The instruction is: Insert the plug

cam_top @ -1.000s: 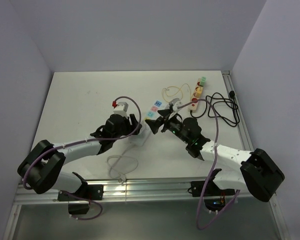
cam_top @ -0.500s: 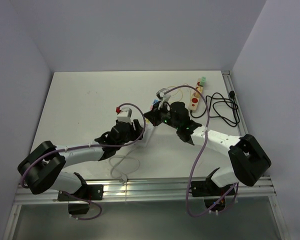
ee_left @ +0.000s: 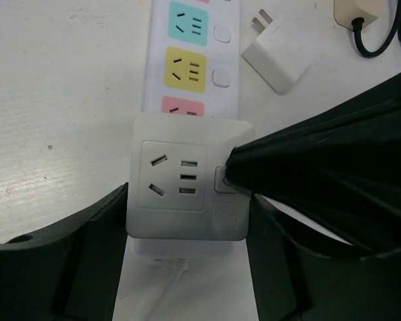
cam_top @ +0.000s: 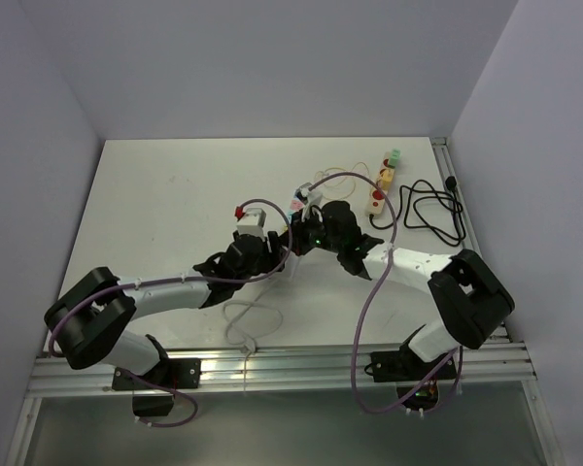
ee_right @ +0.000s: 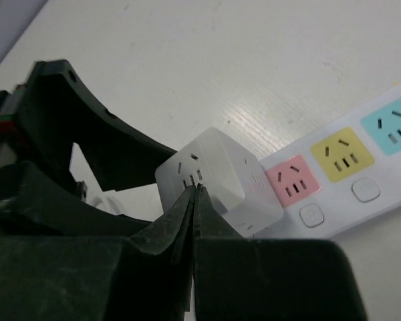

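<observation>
The plug is a white cube (ee_left: 180, 174) with socket slots on its faces. It sits on the near end of a white power strip (ee_left: 157, 40) (ee_right: 387, 174), beside the pink socket (ee_right: 293, 179). My left gripper (ee_left: 187, 231) (cam_top: 270, 254) straddles the cube, and both black fingers touch its sides. My right gripper (ee_right: 196, 190) (cam_top: 293, 243) is shut, and its closed tips press on the cube's top face by the small button. The cube's prongs are hidden underneath.
A small white charger (ee_left: 281, 53) lies beside the strip. A beige strip (cam_top: 381, 183) with red and green parts and a coiled black cable (cam_top: 432, 209) lie at the back right. A thin white cord (cam_top: 241, 320) loops toward the near edge.
The right gripper has shut and swung left onto the cube's top. The left arm has barely moved and still holds the cube at the strip's end.
</observation>
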Motion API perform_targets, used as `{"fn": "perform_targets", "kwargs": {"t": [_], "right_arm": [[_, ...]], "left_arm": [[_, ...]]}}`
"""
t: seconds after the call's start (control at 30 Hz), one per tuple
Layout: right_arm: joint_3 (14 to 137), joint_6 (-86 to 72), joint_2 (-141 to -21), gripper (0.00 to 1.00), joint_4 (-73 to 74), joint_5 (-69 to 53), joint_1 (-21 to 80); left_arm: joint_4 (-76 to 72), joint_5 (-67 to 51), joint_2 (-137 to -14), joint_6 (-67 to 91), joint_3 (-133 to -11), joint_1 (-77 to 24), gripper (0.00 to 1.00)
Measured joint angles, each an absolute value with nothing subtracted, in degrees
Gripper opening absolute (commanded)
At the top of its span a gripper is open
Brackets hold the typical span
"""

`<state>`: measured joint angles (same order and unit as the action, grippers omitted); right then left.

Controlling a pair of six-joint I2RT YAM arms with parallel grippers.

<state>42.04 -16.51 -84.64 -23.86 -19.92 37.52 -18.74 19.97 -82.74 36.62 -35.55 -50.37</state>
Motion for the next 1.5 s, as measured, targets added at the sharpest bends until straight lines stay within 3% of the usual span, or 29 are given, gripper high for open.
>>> {"fn": "perform_targets", "kwargs": {"t": [0.97,1.5], "right_arm": [[43.6,-24.6,-94.0,0.00,-32.6,-27.9,28.6],[46.4,-24.6,-97.3,0.00,-33.3,-28.3,27.6]], "left_arm": [[6.9,20.7,-95.6,35.1,-59.9,-50.3,0.33],[11.2,16.8,-98.2,34.7,-64.6,-48.2,0.32]]}}
